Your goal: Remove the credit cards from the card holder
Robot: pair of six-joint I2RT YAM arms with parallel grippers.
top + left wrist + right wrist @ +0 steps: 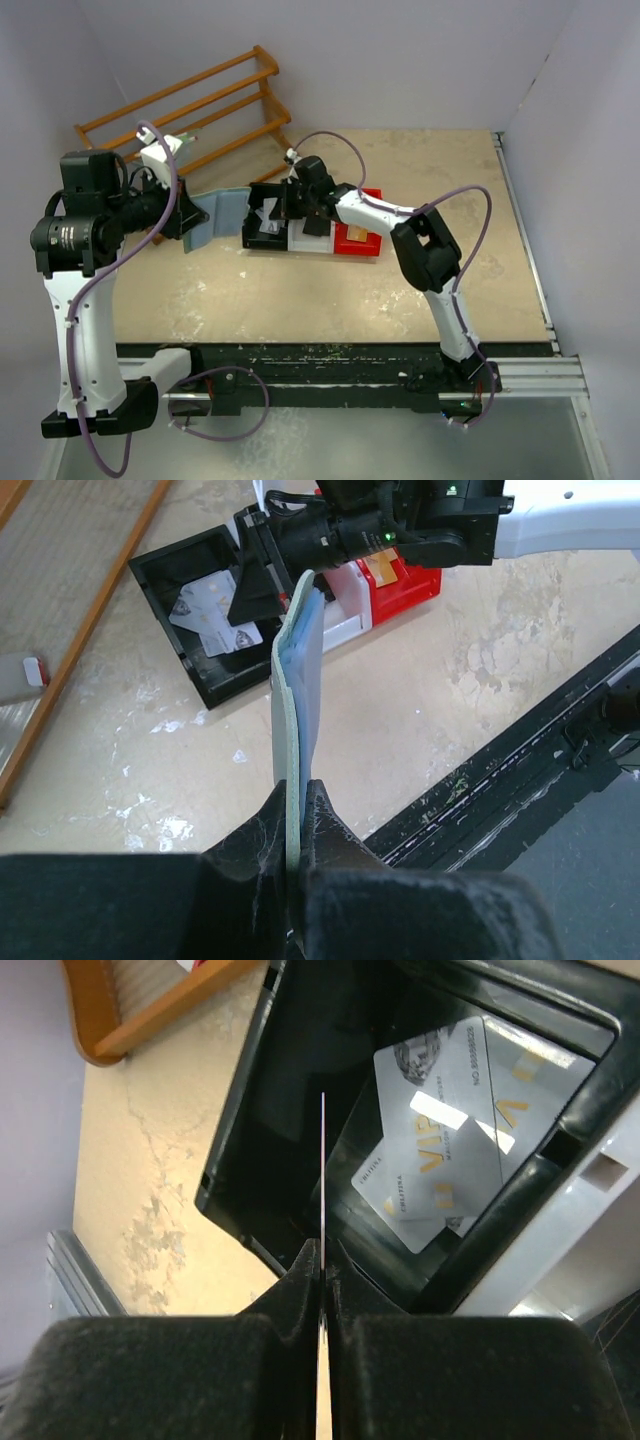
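Left gripper (297, 805) is clamped on the card holder (300, 680), held up just left of the black bin (160, 580). Right gripper (322, 1260) pinches one card (323, 1160) edge-on above that bin, where silvery cards (440, 1160) lie. If the card is released tilted, it may catch the bin's rim and land outside.

Holder (300, 710) open, cards (445, 1150) in blk bin (250, 1110)

The card (323, 1180) pinched in the right gripper (322, 1257) shows only its thin edge, so its face and colour cannot be told. The silvery cards (440, 1150) in the black bin (250, 1090) overlap, and the bin's rim covers some corners (the small print is unreadable). From the left wrist the card holder (300, 680) stands edge-on, its pockets hidden, its lower end buried in the left gripper (295, 805).
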